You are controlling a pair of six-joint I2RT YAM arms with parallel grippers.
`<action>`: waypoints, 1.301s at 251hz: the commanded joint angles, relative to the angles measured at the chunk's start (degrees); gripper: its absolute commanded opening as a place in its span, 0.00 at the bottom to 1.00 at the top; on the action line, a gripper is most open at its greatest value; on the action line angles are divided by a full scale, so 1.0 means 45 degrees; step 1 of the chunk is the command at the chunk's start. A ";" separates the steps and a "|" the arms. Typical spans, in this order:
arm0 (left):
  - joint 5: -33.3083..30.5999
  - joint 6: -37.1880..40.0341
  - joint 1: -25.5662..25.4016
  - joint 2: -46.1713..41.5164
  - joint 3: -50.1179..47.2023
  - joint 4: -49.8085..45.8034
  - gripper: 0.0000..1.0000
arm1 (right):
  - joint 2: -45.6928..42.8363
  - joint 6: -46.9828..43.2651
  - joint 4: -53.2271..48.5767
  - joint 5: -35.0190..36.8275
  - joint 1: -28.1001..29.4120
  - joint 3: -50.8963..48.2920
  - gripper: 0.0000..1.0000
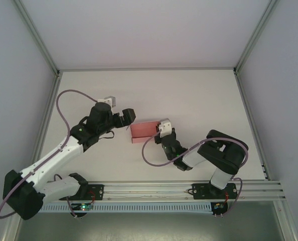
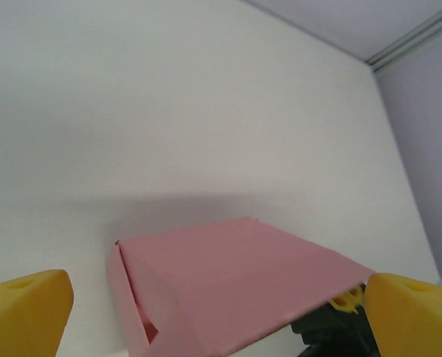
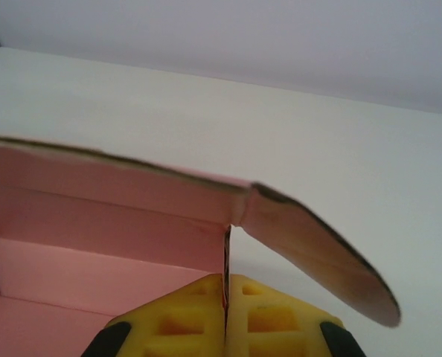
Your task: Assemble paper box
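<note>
While one white table (image 1: pixel 189 90) spreads beneath it, one small rectangular pink card paper box (image 1: pixel 141 131) rests there, walls folded up, lid hanging part-open: assembly seems mostly done, with one rounded lid flap (image 3: pixel 318 253) left to tuck. Of two grippers, the left gripper (image 1: pixel 130 116), just left of the box, gapes released; the right gripper (image 3: pixel 225 301) pinches the box's right edge.

One paper box (image 1: pixel 143 131), two tools (image 1: pixel 127 116) (image 1: pixel 162 127)
</note>
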 commanded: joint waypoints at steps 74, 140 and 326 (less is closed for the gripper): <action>0.1818 -0.2666 0.0746 0.2830 -0.1332 0.1156 1.00 | 0.0722 -0.1525 0.0512 0.1170 0.0906 -0.0655 0.00; 0.3144 -0.3667 0.0769 0.4421 -0.2095 0.4008 0.84 | 0.0246 -0.1031 -0.0431 0.0754 0.1243 -0.0900 0.03; 0.2656 -0.3400 0.0737 0.4872 -0.3559 0.5825 0.32 | -0.6071 0.1189 -0.7748 -0.1913 0.1262 -0.2175 0.66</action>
